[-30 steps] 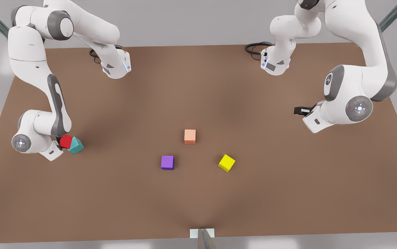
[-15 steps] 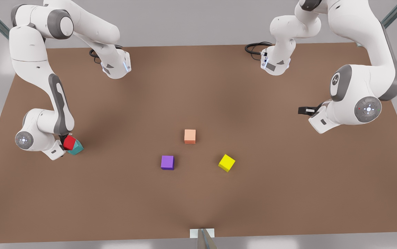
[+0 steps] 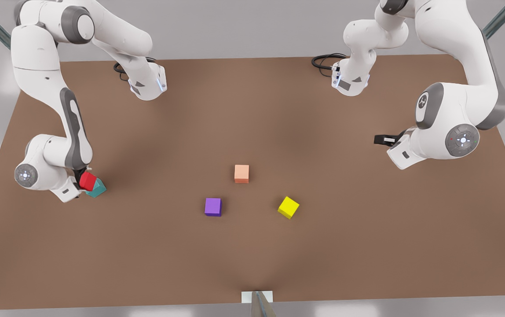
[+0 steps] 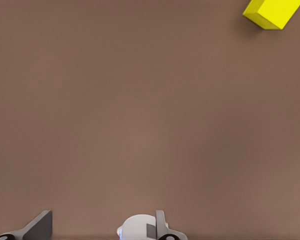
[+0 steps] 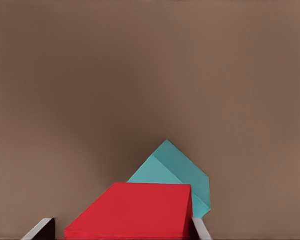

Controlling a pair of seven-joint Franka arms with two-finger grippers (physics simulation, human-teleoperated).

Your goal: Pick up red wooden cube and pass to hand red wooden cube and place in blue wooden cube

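On the brown table, ringed by grey floor, we see orange, purple and yellow cubes mid-table, while the right gripper at the front view's left has its fingers open around the red cube over the teal cube, and the left gripper waits apart, fingers spread wide.

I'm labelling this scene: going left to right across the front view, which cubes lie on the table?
Red wooden cube between the right end effector's open fingers, over the blue wooden cube → purple cube → orange cube → yellow cube.
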